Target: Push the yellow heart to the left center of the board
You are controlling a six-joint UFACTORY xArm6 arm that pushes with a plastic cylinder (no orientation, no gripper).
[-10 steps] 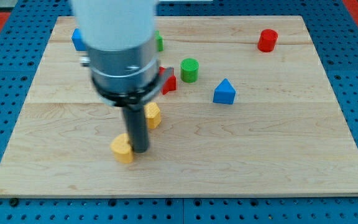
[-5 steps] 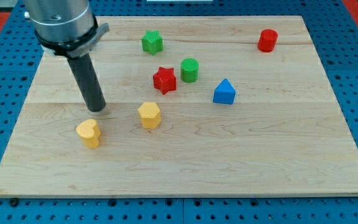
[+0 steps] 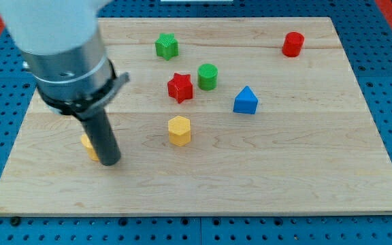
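Observation:
The yellow heart (image 3: 88, 144) lies near the board's lower left, mostly hidden behind my rod; only its left edge shows. My tip (image 3: 109, 162) rests on the board touching the heart's right and lower side. A yellow hexagon block (image 3: 179, 130) sits to the right, near the board's middle.
A red star (image 3: 180, 87), a green cylinder (image 3: 207, 76) and a blue triangle block (image 3: 246, 100) cluster right of centre. A green star (image 3: 167, 45) sits at the top, a red cylinder (image 3: 292, 43) at top right. The wooden board's (image 3: 284, 163) left edge is near the heart.
My rod moved level toward the camera from just beyond the heart to its right side, now covering it. The yellow hexagon shifted slightly right. The arm body now hides the top left of the board.

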